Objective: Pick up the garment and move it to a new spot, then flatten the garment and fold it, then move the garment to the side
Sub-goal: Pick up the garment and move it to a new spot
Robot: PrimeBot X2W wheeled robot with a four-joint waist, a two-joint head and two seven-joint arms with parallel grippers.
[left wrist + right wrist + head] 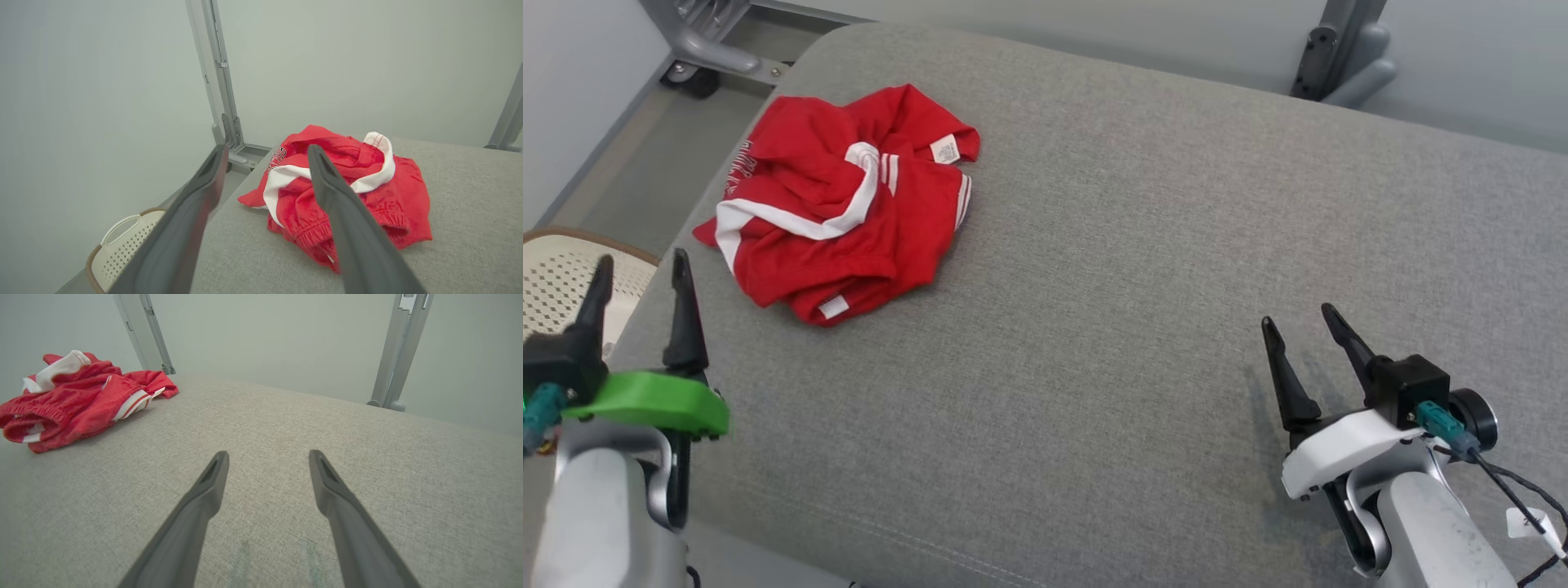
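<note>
Garment of crumpled red cloth with white trim [841, 204] awaits pickup. Nearest, left gripper [642, 260] and right gripper [1297, 316] hover with jaws wide and empty, ready to grasp. Beyond the left one, it lies bunched at the far-left corner of the grey fabric tabletop [1135, 245]

A cream perforated basket [556, 269] with a brown rim sits low beside the grey fabric-covered pad [1135, 245], with grey metal frame legs [1339, 49] behind it

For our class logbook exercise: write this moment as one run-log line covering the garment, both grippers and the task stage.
stage: before pickup | garment: crumpled, on grey cushion, untouched | left gripper: open, empty | right gripper: open, empty
</note>
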